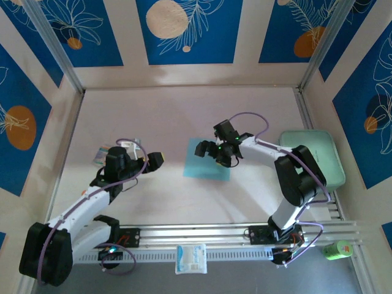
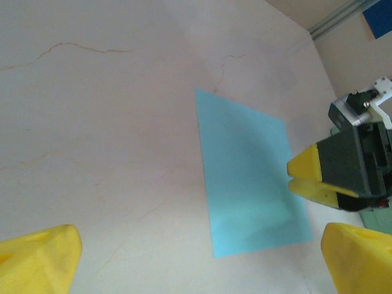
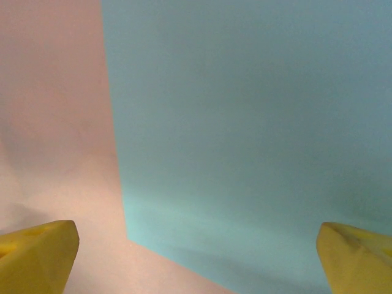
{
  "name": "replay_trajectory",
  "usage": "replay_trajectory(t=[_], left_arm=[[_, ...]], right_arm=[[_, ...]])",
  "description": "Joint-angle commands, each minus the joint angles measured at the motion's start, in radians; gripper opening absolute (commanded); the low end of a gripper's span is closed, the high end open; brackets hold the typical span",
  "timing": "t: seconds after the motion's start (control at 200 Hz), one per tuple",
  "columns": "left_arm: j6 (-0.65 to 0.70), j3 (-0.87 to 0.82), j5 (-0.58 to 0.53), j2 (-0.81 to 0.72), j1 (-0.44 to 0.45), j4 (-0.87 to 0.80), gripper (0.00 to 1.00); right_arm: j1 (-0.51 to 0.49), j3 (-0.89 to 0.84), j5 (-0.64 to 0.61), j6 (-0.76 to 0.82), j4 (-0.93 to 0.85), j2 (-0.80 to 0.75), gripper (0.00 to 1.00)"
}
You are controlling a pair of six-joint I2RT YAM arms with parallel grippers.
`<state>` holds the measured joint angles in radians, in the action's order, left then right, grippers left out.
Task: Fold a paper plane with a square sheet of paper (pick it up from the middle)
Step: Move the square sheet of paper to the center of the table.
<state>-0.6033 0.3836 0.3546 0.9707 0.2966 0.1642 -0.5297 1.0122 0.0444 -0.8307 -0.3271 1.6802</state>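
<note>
1. Square sheet of paper first, since it's the whole point: it's lying flat on the pale table, which is easily the biggest thing here. In the top view the sheet sits just to the 3 o'clock side of the table's middle.
2. Right arm reaches from its base toward 10 o'clock, ending over the sheet.
3. Left arm leans toward 1 o'clock and stops well short of the sheet, on its 9 o'clock side.
4. Mint-green tray is at 3 o'clock from the sheet, partly under the right arm.
5. More on the sheet: it's light blue, plain and not folded. The left wrist view shows it lying flat with all its edges down. The right wrist view has it up close.
6. Right gripper hangs over the sheet's 2 o'clock part. Its yellow fingers are spread wide with nothing between them. One tip is over bare table and the other over paper. Can't tell if they touch the surface.
7. Left gripper is also spread wide and holding nothing, with bare table and part of the sheet seen between its tips.
8. White packet sits at 6 o'clock, on the near side of the rail.
9. Small green container is down in the 4 o'clock corner.
</note>
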Motion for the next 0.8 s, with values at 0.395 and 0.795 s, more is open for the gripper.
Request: replay_trajectory(t=[0.395, 0.795], left_arm=[[-0.050, 0.085, -0.104, 0.069, -0.002, -0.072, 1.00], [-0.098, 0.064, -0.232, -0.030, -0.002, -0.132, 1.00]], right_arm=[[0.067, 0.046, 0.138, 0.027, -0.020, 0.113, 1.00], [-0.044, -0.004, 0.166, -0.028, 0.042, 0.125, 0.99]])
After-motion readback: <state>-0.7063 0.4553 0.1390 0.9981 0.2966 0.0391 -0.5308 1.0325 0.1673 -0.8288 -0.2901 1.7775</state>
